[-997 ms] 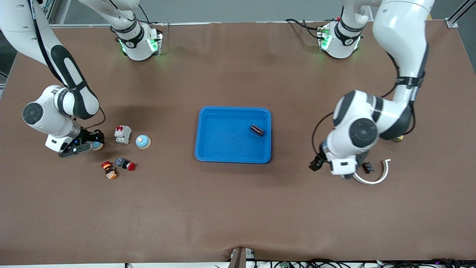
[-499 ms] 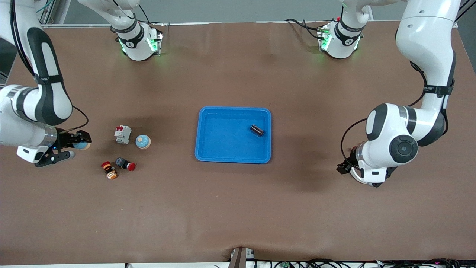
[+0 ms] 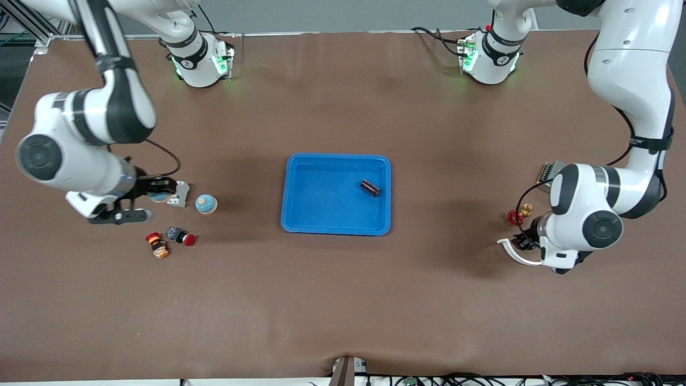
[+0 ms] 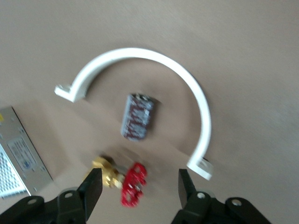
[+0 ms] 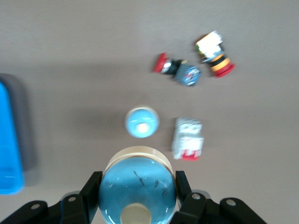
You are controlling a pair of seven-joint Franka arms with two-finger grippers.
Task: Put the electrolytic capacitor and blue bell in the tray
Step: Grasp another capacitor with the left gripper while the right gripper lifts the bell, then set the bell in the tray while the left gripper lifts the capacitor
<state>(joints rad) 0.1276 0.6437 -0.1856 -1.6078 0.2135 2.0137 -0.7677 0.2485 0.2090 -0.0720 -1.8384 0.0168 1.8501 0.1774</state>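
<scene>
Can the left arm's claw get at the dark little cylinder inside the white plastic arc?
Probably yes: the left claw hangs open near the dark cylindrical capacitor, and the white plastic arc only curves around it, covering nothing.

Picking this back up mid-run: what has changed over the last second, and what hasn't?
The right gripper, shut on a blue bell, swung toward the table edge, then back, and is now over the circuit breaker. The left gripper pulled away toward its end of the table, uncovering a red valve. Unchanged: the tray with its capacitor, the small bell, and the push buttons.
</scene>
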